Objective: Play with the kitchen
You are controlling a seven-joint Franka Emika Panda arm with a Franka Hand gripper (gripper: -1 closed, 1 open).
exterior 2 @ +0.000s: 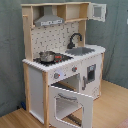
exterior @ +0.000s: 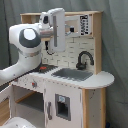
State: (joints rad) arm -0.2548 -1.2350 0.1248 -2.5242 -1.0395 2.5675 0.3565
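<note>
Gripper in front of the microwave; kitchen [exterior 2: 65, 60] oven door open.

No legible text, brand, number or sign appears in either exterior view. In the first exterior view, a small white panel [exterior: 83, 24] with dark marks is mounted at the upper right of the kitchen [exterior: 90, 85]; the marks cannot be read. In the second exterior view, the kitchen [exterior 2: 37, 80] shows only the brick-tile pattern of its backsplash and plain knobs [exterior 2: 56, 76]; no lettering is visible on either.
</note>
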